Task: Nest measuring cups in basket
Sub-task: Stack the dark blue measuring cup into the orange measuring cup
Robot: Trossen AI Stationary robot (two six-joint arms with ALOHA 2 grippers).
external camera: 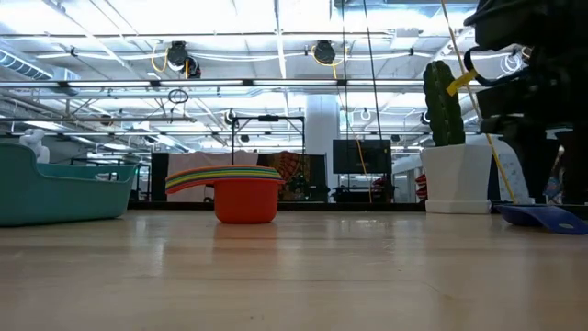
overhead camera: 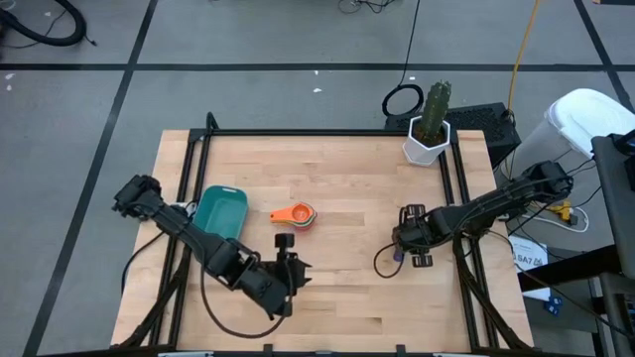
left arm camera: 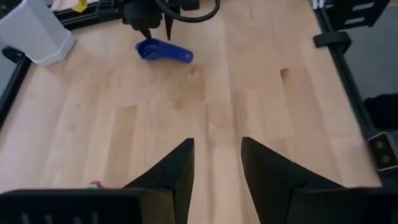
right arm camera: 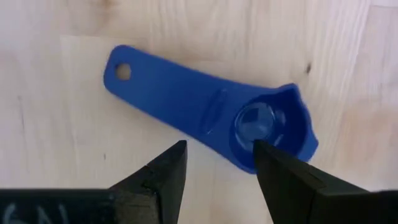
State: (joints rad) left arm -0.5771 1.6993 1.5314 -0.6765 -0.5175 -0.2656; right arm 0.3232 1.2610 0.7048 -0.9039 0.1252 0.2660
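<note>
A small blue measuring cup (right arm camera: 211,112) lies alone on the table at the right, bowl up, also seen in the low view as the blue cup (external camera: 542,218). My right gripper (right arm camera: 217,163) hangs open just above it, pointing down, one finger on each side of the spot where handle meets bowl, touching nothing. A stack of nested measuring cups (overhead camera: 295,215), red on the outside, stands at mid-table. The teal basket (overhead camera: 220,210) stands left of the stack. My left gripper (left arm camera: 216,162) is open and empty, raised near the front edge, slanting down toward the table's right.
A white pot with a cactus (overhead camera: 429,127) stands at the far right corner. A black frame (overhead camera: 327,132) runs along the table's edges. Bare wood lies between the stack and the blue cup (overhead camera: 396,258).
</note>
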